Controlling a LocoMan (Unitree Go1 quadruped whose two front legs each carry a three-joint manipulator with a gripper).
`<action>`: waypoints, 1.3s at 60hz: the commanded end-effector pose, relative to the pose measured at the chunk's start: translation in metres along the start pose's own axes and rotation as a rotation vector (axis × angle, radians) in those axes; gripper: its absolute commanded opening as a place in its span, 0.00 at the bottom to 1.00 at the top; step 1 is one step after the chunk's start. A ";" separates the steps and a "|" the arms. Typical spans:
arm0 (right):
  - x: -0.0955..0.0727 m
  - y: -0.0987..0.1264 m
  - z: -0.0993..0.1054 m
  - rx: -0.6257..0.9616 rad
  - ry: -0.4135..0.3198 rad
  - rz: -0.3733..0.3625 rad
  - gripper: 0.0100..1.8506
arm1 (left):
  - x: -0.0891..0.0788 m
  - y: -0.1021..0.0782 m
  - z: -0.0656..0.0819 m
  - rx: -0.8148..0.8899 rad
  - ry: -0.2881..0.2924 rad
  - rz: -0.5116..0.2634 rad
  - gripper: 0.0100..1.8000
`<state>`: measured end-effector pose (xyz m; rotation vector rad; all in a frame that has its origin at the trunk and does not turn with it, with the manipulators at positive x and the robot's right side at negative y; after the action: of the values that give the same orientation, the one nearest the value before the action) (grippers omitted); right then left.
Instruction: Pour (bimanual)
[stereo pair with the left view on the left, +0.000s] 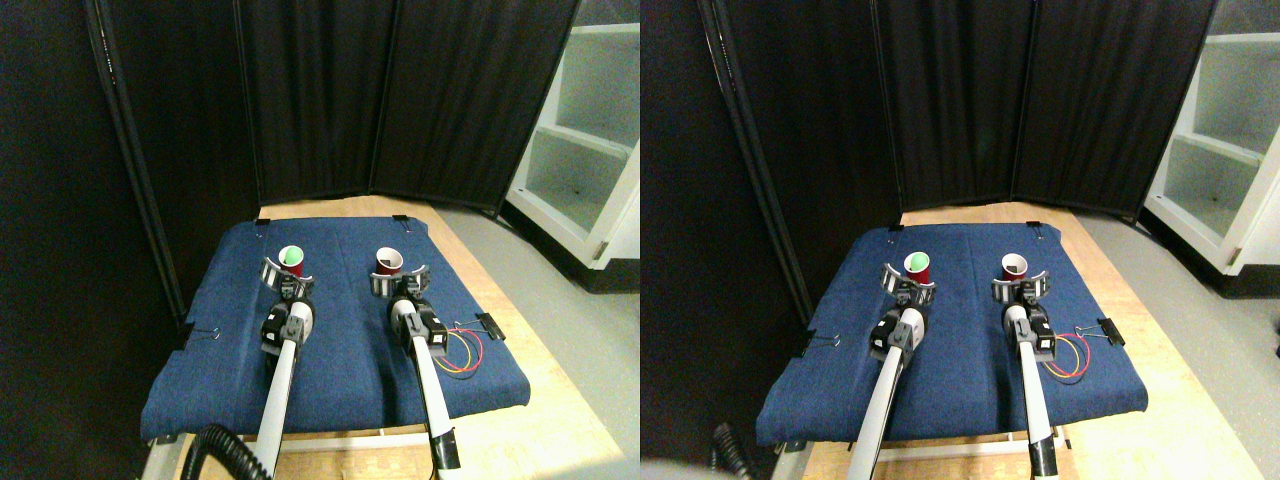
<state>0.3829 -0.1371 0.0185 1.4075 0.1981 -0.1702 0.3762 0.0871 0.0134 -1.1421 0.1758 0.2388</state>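
Closing in on both red cups, the left gripper is cradling the green-filled cup with jaws spread, the right gripper likewise spread around the empty cup on the blue cloth, needing square, firm grips before lifting.

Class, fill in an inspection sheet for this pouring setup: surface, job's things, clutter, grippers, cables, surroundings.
Surface: blue cloth clipped over a wooden table.
Job's things: left red cup holding something green; right red cup, pale inside; both upright and apart.
Clutter: nothing seen.
Grippers: left gripper at the left cup, right gripper at the right cup.
Cables: red and yellow wires by the right arm; black coiled cable at bottom left.
Surroundings: black curtains, white shelf.
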 end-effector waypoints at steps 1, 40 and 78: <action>-0.006 0.011 -0.001 0.013 -0.001 0.051 0.72 | -0.007 -0.010 0.001 -0.028 0.019 -0.046 0.71; -0.031 0.012 -0.010 -0.026 0.065 0.083 0.62 | -0.045 -0.012 0.004 0.026 0.068 -0.135 0.69; -0.042 0.033 -0.020 -0.407 0.002 0.231 0.58 | -0.046 -0.021 0.021 0.769 0.102 -0.457 0.53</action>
<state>0.3469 -0.1171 0.0495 1.0059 0.1067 0.0180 0.3363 0.0948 0.0450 -0.4538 0.1108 -0.2415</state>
